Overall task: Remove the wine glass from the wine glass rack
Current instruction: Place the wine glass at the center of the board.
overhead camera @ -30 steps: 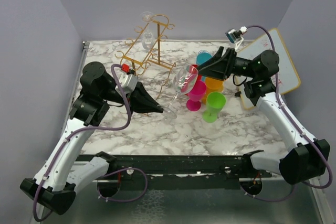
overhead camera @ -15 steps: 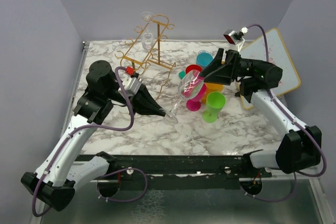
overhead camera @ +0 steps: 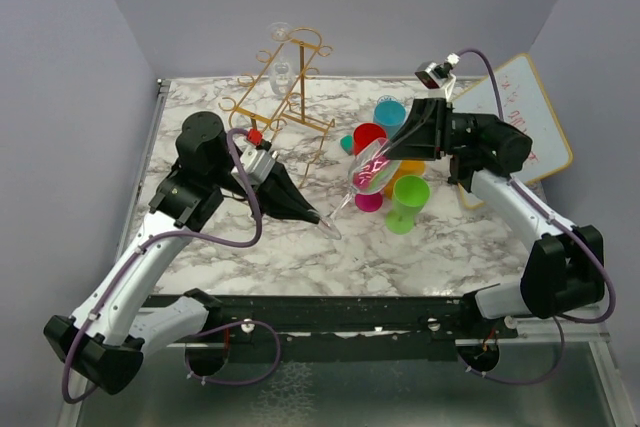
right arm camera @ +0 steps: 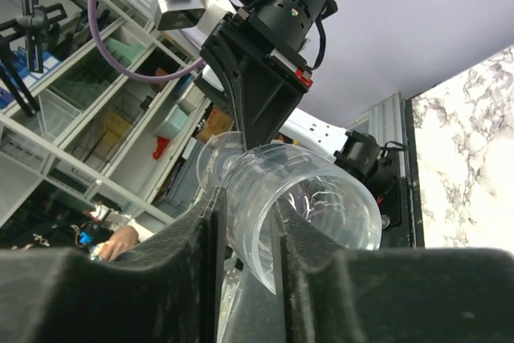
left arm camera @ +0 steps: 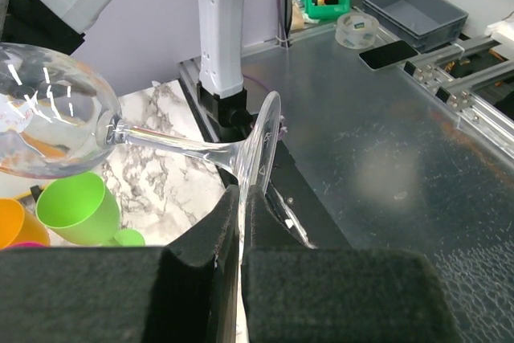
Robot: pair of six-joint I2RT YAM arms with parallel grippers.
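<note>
A clear wine glass hangs tilted in the air over the middle of the table, bowl up and to the right. My left gripper is shut on its round foot; the foot's edge sits between the pads of the left gripper. My right gripper has its fingers either side of the bowl's wall, one outside and one inside the rim, with the right gripper still closing on the glass. The gold wire wine glass rack stands at the back left, apart from both grippers.
Another clear glass hangs at the rack's top. Coloured plastic cups cluster under the held glass: green, orange, red, blue, magenta. A whiteboard leans at the right. Grey walls enclose the table.
My right gripper has moved slightly toward the front at the bowl and narrowed from wide open to nearly closed on its wall. The left arm has shifted right, carrying the glass by its foot.
</note>
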